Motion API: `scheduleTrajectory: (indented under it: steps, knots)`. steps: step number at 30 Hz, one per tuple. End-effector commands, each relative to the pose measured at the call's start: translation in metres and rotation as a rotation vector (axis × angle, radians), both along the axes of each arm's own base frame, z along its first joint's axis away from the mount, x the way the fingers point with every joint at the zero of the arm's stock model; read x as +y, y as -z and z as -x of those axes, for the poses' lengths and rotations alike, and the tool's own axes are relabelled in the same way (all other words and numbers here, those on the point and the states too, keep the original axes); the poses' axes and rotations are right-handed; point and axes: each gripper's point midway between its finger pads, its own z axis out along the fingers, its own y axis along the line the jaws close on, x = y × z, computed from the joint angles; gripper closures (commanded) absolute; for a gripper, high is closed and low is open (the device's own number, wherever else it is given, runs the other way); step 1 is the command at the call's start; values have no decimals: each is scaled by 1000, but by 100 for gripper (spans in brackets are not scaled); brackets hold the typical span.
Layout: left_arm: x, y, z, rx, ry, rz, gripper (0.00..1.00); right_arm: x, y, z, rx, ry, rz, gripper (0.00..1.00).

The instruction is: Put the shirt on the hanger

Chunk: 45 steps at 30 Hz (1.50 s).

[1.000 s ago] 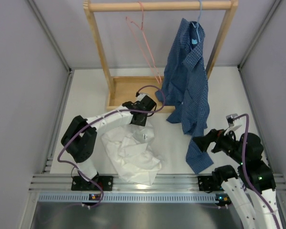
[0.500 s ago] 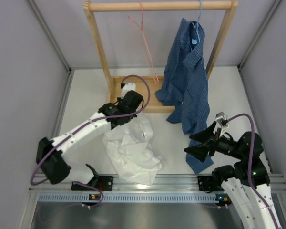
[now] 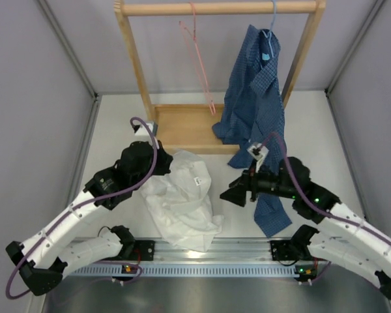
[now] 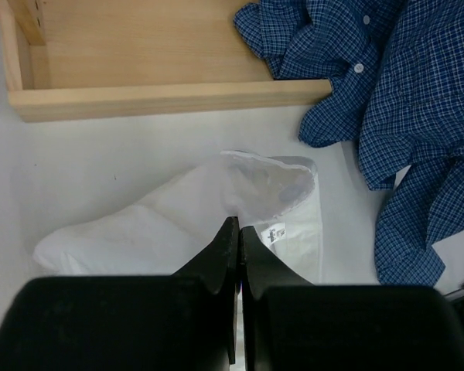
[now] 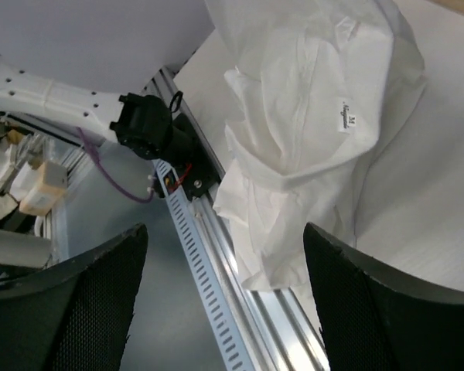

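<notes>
- Since a second ago, right gripper (image 3: 236,193) has swung in front of the wooden rack (image 3: 215,8); fingers spread, holding nothing.
- Left gripper (image 4: 238,224) pressed together, pinching shirt (image 3: 182,202) near its neck label (image 4: 276,232).
- Shirt crumpled on worktop (image 3: 117,130), just before the rack.
- Hanger (image 3: 201,65) hangs on the rack's rail.

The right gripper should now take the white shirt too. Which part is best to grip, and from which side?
Probably the collar edge of the shirt just right of its neck label, coming from the right. The left gripper is shut on the fabric left of that label and tents it up, so the collar stands raised, and the open right gripper faces it.
</notes>
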Motion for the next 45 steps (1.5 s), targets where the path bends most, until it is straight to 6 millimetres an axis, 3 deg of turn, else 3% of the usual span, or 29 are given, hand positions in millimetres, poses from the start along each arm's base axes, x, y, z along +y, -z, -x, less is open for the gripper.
scheduleTrajectory:
  steps: [1, 3, 4, 5, 10, 11, 13, 14, 17, 20, 21, 23, 24, 25, 26, 27, 29, 30, 31, 32, 35, 36, 38, 39, 40, 41, 42, 44, 45]
  knots:
    - [-2, -17, 8, -33, 1, 121, 100, 27, 4, -49, -37, 234, 58, 23]
    - [3, -22, 10, -47, -18, 144, 100, 52, 20, -51, 12, 276, 77, 27]
    - [4, -21, 11, -47, -21, 149, 100, 65, 23, -41, 29, 262, 73, 27]
    - [6, -24, 12, -54, -27, 159, 100, 71, 37, -50, 32, 321, 111, 28]
    - [12, -27, 15, -71, -34, 168, 100, 103, 51, -56, 68, 341, 94, 40]
    - [12, -28, 16, -74, -32, 172, 100, 110, 61, -56, 78, 323, 110, 46]
    - [14, -28, 18, -78, -34, 177, 100, 121, 54, -60, 72, 314, 98, 53]
    - [15, -28, 18, -80, -35, 176, 100, 125, 62, -62, 74, 316, 123, 65]
    - [19, -35, 20, -101, -40, 189, 100, 129, 65, -73, 61, 357, 139, 84]
    - [29, -50, 22, -143, -61, 193, 100, 128, 48, -81, 18, 375, 138, 100]
    - [34, -62, 24, -166, -72, 199, 100, 128, 38, -82, -7, 372, 137, 100]
    - [48, -83, 23, -226, -110, 187, 100, 126, -11, -84, -113, 345, 118, 100]
    - [55, -112, 26, -283, -118, 211, 100, 126, -28, -82, -149, 324, 121, 100]
    - [62, -131, 27, -334, -118, 193, 100, 129, -80, -81, -239, 288, 63, 100]
    - [74, -174, 32, -411, -144, 230, 100, 125, -104, -76, -276, 270, 53, 100]
    - [81, -194, 34, -453, -151, 234, 100, 120, -163, -74, -342, 271, -33, 100]
    - [92, -230, 35, -528, -175, 213, 100, 115, -208, -68, -448, 247, -43, 100]
    - [103, -261, 45, -585, -188, 257, 100, 111, -218, -65, -468, 236, -14, 100]
    - [104, -269, 45, -601, -188, 259, 100, 100, -261, -57, -516, 247, -79, 100]
    - [101, -273, 45, -604, -179, 278, 100, 99, -269, -57, -522, 252, -78, 100]
    - [56, -250, 44, -543, -11, 341, 100, 83, -268, -59, -525, 297, -47, 100]
    - [32, -208, 39, -469, 65, 322, 100, 83, -243, -65, -498, 321, 3, 100]
    - [10, -165, 34, -388, 106, 360, 100, 61, -223, -71, -464, 406, 32, 100]
    - [-4, -114, 26, -311, 117, 336, 100, 55, -209, -72, -438, 431, 50, 100]
    - [-9, -95, 31, -267, 129, 381, 100, 52, -161, -78, -383, 465, 136, 100]
    - [-16, -43, 30, -187, 139, 349, 100, 38, -150, -74, -361, 488, 133, 100]
    - [-22, -36, 32, -191, 159, 393, 100, 35, -95, -73, -319, 480, 228, 100]
    - [-29, -14, 46, -152, 215, 459, 100, 25, -65, -63, -258, 474, 209, 100]
    - [-31, 22, 49, -97, 224, 445, 100, 21, -48, -59, -232, 471, 214, 100]
